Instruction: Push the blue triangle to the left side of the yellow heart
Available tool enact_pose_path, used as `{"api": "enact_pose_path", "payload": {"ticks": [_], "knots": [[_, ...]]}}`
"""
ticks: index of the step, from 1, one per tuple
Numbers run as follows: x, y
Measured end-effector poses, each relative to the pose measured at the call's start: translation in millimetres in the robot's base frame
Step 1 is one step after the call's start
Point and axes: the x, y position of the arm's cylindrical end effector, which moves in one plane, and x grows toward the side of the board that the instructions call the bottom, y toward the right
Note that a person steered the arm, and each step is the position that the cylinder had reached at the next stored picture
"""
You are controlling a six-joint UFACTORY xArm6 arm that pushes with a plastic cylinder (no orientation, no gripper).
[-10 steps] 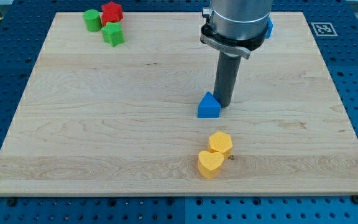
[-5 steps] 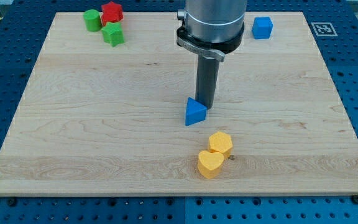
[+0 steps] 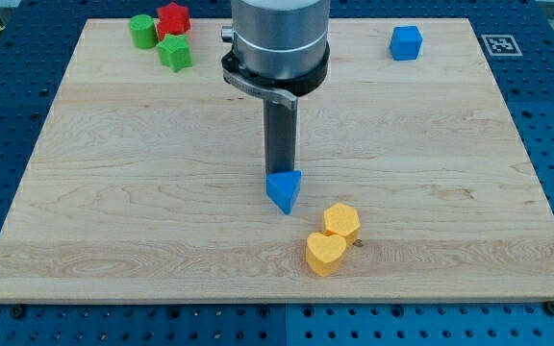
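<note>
The wooden desk (image 3: 113, 192) lies bare across its left half and lower left, and bare again at the right. Seven blocks show: two yellow, two blue, two green, one red. The blue triangle (image 3: 284, 189) sits near the middle, well clear of every edge, one corner pointing toward the view's bottom, its long axis running top to bottom. My tip (image 3: 279, 174) touches its upper edge; there are no jaws, only the rod, holding nothing. The yellow heart (image 3: 325, 254) lies below and right of the triangle, touching the yellow hexagon (image 3: 341, 220). The blue cube (image 3: 406, 42) sits top right. The green cylinder (image 3: 143, 31), red star (image 3: 172, 17) and second green block (image 3: 175, 53) cluster top left.
</note>
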Motion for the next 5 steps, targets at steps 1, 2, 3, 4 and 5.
{"api": "enact_pose_path", "payload": {"ticks": [1,2,3,4,5], "knots": [[29,2],[45,7],[0,8],[-60,28],[-96,92]]}}
